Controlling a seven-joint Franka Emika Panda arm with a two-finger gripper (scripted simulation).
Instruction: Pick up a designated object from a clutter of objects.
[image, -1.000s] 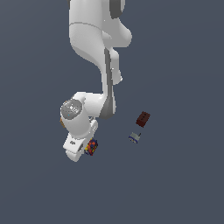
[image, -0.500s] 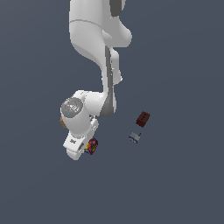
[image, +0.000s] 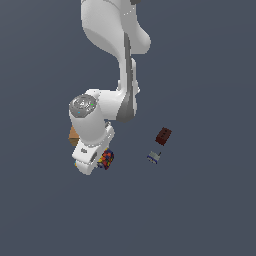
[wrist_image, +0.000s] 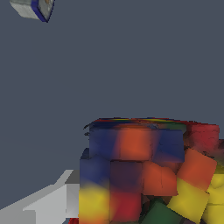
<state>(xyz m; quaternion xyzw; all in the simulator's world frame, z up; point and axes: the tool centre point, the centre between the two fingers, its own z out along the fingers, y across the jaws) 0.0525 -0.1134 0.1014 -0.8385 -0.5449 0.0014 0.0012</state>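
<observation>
Simulation render of a white robot arm bent low over a flat grey-blue floor (image: 210, 210). The gripper (image: 96, 161) is seen in the exterior view pressed right against the small dark box covered in red, yellow, orange and blue patches (image: 106, 158), which sits at the wrist's lower end. Compared with a second ago, the wrist is seen to have risen noticeably: the patterned box has moved up a little with it, which is judged to mean lifting has just begun. In the wrist view the patterned box (wrist_image: 144, 170) fills the lower half, and one pale grey finger (wrist_image: 48, 199) is shown beside its edge, seemingly touching it. Whether the jaws are actually clamped on the box cannot be told, since the second finger is cut off and the contact is hidden by the wrist. A plain tan box (image: 73, 135) is mostly hidden behind the arm. Well apart, toward the exterior view's right, a dark red-brown block (image: 163, 136) and a small grey-blue piece (image: 154, 157) are seen.
</observation>
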